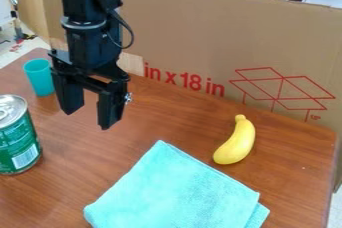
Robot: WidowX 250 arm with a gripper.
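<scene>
Cup (41,83) and can (19,144) stand on the surface (287,172), in view left of the released claw (87,121); a cloth (175,192) lies nearer the camera, a banana (235,143) rightward

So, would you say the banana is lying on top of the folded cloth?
No, the banana lies on the brown tabletop, with a narrow gap showing between it and the cloth.

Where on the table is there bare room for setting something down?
Bare wood shows between can and cloth, between cloth and cardboard left of banana, and from banana to the table's right edge. Crowded: the left, with can, cup and gripper, jaws open.
</scene>
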